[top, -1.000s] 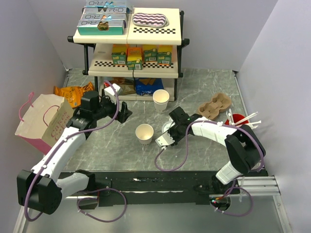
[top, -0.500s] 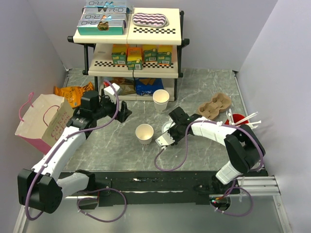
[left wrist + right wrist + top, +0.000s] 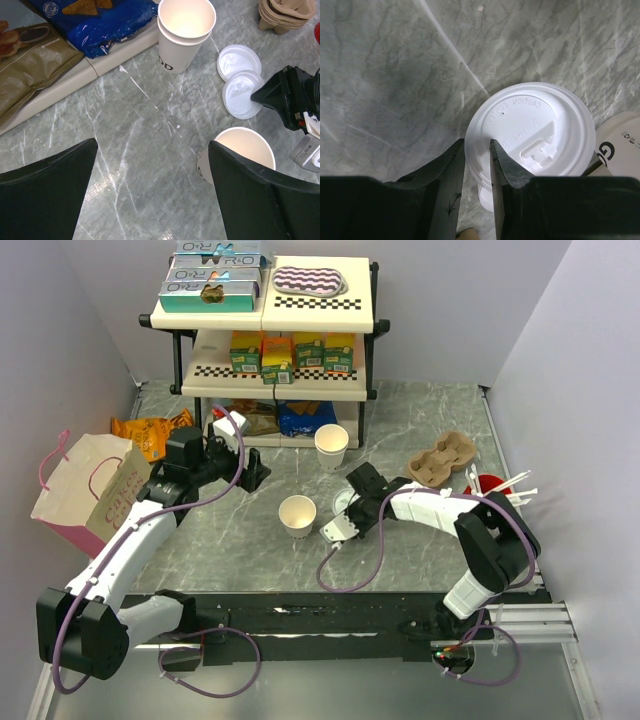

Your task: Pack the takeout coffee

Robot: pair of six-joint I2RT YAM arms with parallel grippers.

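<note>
The step in hand looks like lidding. The cup point(image 3: 297, 515) stands open near the middle of the table point(image 3: 420, 410), a little toward the near edge. Its lid point(image 3: 530, 130) lies flat just right of it. The right pincer point(image 3: 477, 147) straddles the lid's rim, one finger outside and one on top; I cannot tell whether it pinches yet. The left pincer point(image 3: 152, 145) hangs released near the cup. Next should come a firm pinch, a level lift, centring over the cup and pressing down, then packing into the bag point(image 3: 85, 490) at the left edge.
</note>
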